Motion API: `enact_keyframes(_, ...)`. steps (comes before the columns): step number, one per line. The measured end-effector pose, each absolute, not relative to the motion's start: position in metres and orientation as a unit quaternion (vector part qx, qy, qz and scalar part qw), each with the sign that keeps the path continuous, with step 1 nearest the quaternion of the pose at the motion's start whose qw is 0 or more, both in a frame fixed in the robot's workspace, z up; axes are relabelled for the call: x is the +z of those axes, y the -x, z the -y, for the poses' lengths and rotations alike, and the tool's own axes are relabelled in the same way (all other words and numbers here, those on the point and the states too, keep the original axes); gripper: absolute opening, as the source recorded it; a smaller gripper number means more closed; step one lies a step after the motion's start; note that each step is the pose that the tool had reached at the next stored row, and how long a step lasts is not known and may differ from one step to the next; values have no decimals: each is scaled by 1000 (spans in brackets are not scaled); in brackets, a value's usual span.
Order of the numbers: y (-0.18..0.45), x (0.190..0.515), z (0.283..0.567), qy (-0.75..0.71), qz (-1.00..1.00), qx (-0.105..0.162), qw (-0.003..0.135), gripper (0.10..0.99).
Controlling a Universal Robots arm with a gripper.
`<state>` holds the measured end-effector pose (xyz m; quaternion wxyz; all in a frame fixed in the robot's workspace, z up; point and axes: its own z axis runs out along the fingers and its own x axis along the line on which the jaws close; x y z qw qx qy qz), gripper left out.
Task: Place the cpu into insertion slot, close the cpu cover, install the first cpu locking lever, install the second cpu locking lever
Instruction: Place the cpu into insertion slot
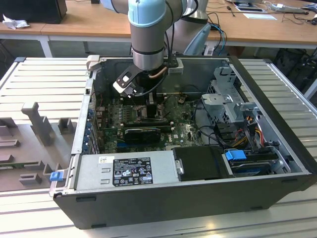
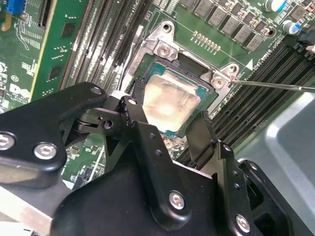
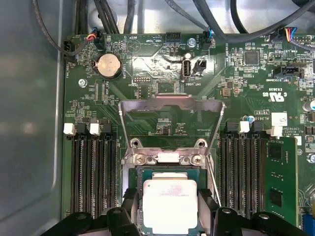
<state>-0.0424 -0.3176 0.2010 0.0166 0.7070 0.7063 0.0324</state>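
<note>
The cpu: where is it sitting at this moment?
In both wrist views the cpu lies in the insertion slot under the claw, with the raised cpu cover beside it.

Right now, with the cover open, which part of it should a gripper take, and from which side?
The free bar of the cover, opposite the hinge. It stands raised off the board with the window open beneath, so a pinch across the thin plate from above looks best; the side rails run down to the hinge by the cpu, likely cramped.
</note>
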Motion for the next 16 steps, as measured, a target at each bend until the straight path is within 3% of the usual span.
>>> enact_keyframes(10, 42, 212, 317, -707, -706, 32, 17, 588)
enact_keyframes(16, 42, 212, 321, -707, -706, 31, 17, 220)
